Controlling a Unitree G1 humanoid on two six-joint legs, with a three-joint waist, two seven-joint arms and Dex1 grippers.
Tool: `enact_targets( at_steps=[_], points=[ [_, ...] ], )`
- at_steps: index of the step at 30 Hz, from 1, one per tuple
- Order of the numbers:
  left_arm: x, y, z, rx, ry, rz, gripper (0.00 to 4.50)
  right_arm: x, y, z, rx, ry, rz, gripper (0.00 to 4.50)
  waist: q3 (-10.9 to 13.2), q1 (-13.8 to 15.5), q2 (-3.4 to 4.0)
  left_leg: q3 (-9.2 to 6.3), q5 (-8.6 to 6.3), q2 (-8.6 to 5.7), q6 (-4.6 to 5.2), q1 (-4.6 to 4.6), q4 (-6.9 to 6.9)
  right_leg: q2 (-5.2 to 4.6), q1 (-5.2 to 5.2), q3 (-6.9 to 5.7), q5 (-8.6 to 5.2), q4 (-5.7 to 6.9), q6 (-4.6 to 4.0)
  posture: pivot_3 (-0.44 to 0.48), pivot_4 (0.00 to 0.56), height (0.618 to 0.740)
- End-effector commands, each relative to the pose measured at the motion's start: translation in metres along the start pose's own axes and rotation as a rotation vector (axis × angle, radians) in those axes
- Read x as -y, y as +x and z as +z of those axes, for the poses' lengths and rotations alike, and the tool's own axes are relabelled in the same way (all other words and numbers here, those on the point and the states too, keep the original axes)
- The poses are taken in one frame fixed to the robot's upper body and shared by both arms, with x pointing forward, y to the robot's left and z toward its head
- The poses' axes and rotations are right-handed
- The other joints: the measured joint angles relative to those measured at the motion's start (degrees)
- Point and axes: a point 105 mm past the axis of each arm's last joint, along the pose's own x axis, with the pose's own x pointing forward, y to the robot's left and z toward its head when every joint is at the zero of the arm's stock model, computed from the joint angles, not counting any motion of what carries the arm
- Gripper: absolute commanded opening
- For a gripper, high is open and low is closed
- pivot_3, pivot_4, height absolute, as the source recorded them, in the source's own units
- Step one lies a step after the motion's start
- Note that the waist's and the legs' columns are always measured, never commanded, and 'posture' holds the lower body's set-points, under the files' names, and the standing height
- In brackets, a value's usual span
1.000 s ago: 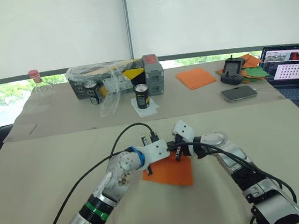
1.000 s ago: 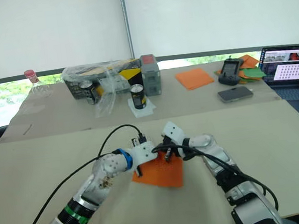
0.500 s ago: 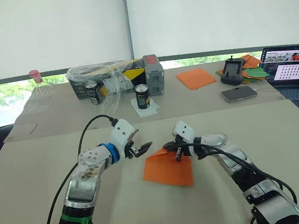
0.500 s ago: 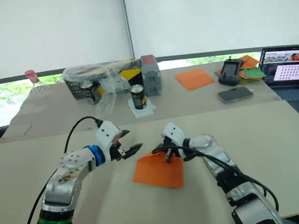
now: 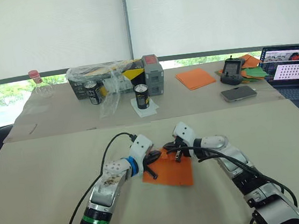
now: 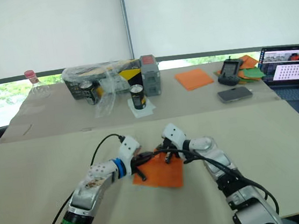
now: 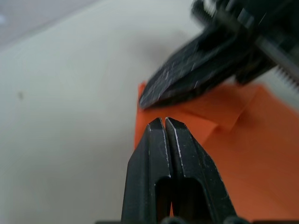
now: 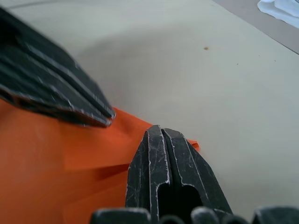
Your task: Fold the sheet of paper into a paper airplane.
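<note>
A bright orange sheet of paper point(image 5: 169, 170) lies flat on the near, beige table point(image 5: 38, 178), roughly centered in front of the robot. Its far left corner is folded over into a small flap. Both grippers meet at that far edge. The left gripper point(image 7: 164, 122) has its two black fingers pressed together, tips resting on the paper just beside the flap; whether any paper is pinched between them cannot be told. The right gripper point(image 8: 161, 132) is also closed, tips at the paper's far edge, close to the other gripper.

Likely risks: with both tips crowded at one corner, they could knock each other, or drag the thin sheet sideways and skew the crease. Pressing too hard may tear or crumple the flap.

Farther back sit a dark can point(image 5: 142, 96), a plastic-wrapped box point(image 5: 105, 76), a stack of orange sheets point(image 5: 195, 77), a phone point(image 5: 238, 92) and a laptop point(image 5: 291, 71) at far right.
</note>
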Motion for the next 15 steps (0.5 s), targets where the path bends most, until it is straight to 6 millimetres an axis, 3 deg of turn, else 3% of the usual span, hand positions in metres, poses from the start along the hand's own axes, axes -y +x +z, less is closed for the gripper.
enact_targets(
  at_steps=[1,6,15],
  points=[
    [0.005,0.000,-0.001,0.019,-0.043,-0.007,0.06,-0.002,-0.002,-0.013,-0.043,0.036,-0.019,0.00,0.0,0.1,0.00,-0.01,0.00,-0.01,0.00,0.02,0.00,-0.01,0.02,0.00,0.00,-0.01,0.00,0.000,0.150,0.740],
    [0.012,0.000,-0.010,-0.001,-0.136,-0.025,0.06,-0.006,-0.002,-0.003,0.021,0.036,-0.063,0.00,0.0,0.0,0.00,0.00,-0.01,0.00,0.01,0.01,-0.01,-0.03,0.01,0.00,0.00,-0.01,0.00,0.000,0.150,0.740],
    [0.011,-0.001,-0.011,-0.021,-0.098,-0.037,0.06,-0.014,0.009,0.004,0.022,0.007,-0.075,0.00,0.0,-0.1,0.01,0.00,0.00,0.01,0.00,0.05,-0.02,0.00,0.02,0.01,0.00,0.00,0.00,0.000,0.150,0.740]
  ],
)
